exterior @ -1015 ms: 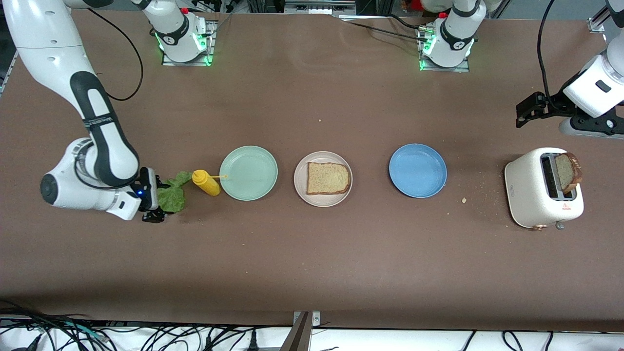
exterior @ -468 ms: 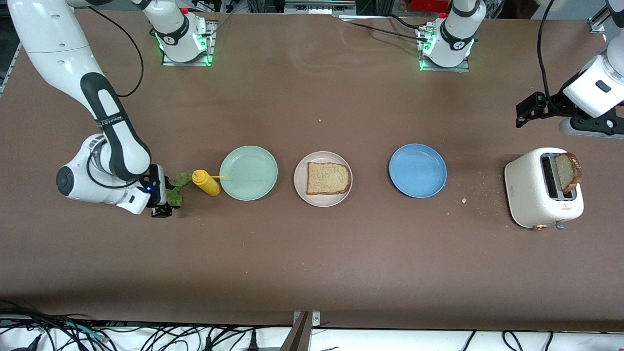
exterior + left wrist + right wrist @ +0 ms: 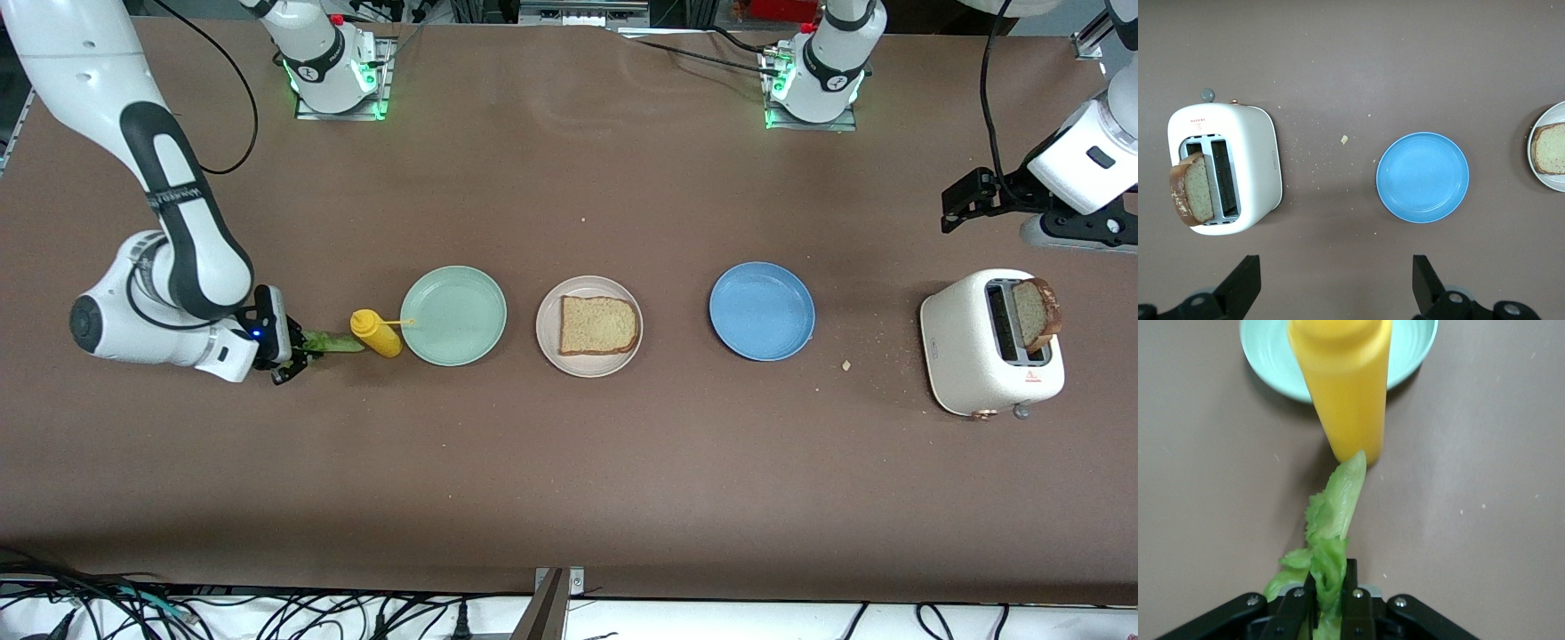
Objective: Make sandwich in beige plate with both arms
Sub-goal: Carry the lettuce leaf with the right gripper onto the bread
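From my station, the left gripper (image 3: 1331,290) is cut off at the wrist view's edge, only its finger stubs showing. The lettuce (image 3: 1328,533) runs out of frame between the right gripper's (image 3: 1328,600) fingers. The bottle (image 3: 1341,383) is cropped above.

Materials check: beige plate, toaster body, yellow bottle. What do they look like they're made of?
Beige plate: likely matte plastic or melamine, with an even colour and soft sheen. Toaster: smooth off-white shell, probably plastic or painted metal; cannot tell which. Yellow squeeze bottle: soft, slightly glossy plastic, by its look.
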Tool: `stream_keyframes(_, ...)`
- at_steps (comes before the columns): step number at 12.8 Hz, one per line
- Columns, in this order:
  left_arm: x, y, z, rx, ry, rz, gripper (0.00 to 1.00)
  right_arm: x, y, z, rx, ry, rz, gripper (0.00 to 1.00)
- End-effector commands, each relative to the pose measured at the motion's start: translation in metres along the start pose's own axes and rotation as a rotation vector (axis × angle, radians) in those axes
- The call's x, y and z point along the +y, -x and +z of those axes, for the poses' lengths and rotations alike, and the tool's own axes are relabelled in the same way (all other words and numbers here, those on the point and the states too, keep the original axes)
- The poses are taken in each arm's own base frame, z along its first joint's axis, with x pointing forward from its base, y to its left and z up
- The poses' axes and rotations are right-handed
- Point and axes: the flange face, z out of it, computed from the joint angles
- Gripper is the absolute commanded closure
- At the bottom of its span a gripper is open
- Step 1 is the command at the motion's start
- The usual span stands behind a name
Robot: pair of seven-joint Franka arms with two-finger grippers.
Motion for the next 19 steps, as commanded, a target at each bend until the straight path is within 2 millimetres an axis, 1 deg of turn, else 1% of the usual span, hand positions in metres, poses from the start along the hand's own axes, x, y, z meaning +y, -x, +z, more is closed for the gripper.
stream_keyframes(1,-0.002,0.003,-0.003,0.004,0.013,0.013,0.00,-0.007,-0.029,-0.050,0.030,-0.075,0.140,1.00)
stream_keyframes(3,-0.002,0.003,-0.003,0.004,0.013,0.014,0.00,-0.019,-0.057,-0.089,0.025,-0.074,0.160,1.00)
stream_keyframes(5,-0.002,0.003,-0.003,0.004,0.013,0.013,0.00,-0.033,-0.099,-0.125,0.016,-0.094,0.206,1.00)
stream_keyframes(6,-0.002,0.003,-0.003,0.004,0.013,0.014,0.00,-0.040,-0.121,-0.137,0.020,-0.113,0.216,1.00)
stream_keyframes(8,-0.002,0.003,-0.003,0.004,0.013,0.013,0.00,-0.048,-0.154,-0.155,0.034,-0.127,0.279,1.00)
stream_keyframes(9,-0.002,0.003,-0.003,0.004,0.013,0.013,0.00,-0.044,-0.178,-0.154,0.053,-0.129,0.296,1.00)
stream_keyframes(10,-0.002,0.003,-0.003,0.004,0.013,0.013,0.00,-0.038,-0.205,-0.145,0.063,-0.137,0.314,1.00)
stream_keyframes(11,-0.002,0.003,-0.003,0.004,0.013,0.014,0.00,-0.033,-0.236,-0.129,0.046,-0.153,0.339,1.00)
stream_keyframes(12,-0.002,0.003,-0.003,0.004,0.013,0.013,0.00,-0.027,-0.267,-0.118,0.026,-0.146,0.365,1.00)
stream_keyframes(14,-0.002,0.003,-0.003,0.004,0.013,0.013,0.00,-0.013,-0.322,-0.086,-0.037,-0.105,0.429,1.00)
stream_keyframes(18,-0.003,0.003,-0.003,0.004,0.013,0.011,0.00,0.008,-0.388,0.004,-0.200,-0.047,0.507,1.00)
stream_keyframes(19,-0.003,0.003,-0.003,0.004,0.013,0.011,0.00,0.015,-0.403,0.022,-0.226,-0.035,0.544,1.00)
